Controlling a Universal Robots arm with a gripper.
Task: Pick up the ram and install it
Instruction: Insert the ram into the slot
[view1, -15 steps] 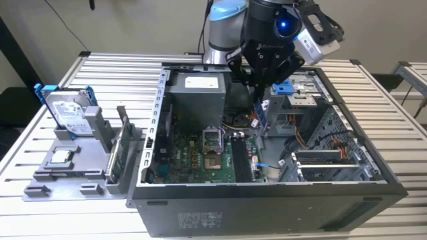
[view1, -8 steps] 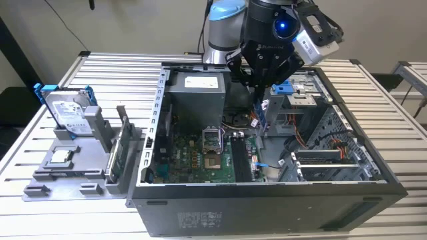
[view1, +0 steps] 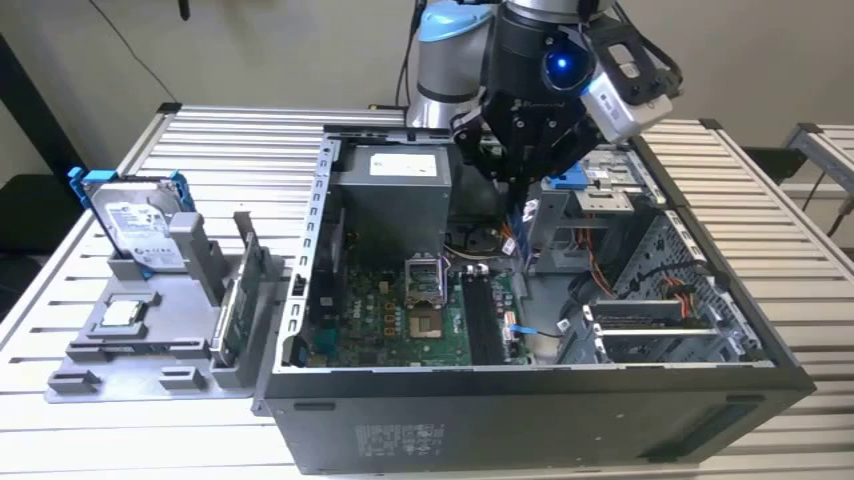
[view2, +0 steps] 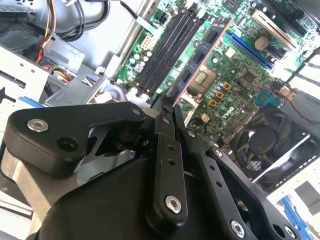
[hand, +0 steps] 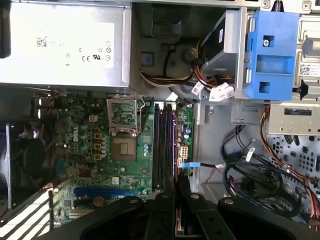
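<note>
Dark ram (view2: 199, 57) in grip of pincer (view2: 169, 104)

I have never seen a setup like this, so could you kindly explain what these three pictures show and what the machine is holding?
The machine is a robot arm with a gripper at its end. The exterior view sees the whole scene from off the arm; both wrist views come from cameras riding on the arm, looking into an open computer case. The case stands on a slatted table, beside a grey holder carrying a hard drive. In the second wrist view, the gripper is shut on the ram, a thin memory stick, above the green circuit board and its long dark memory slots.
</note>
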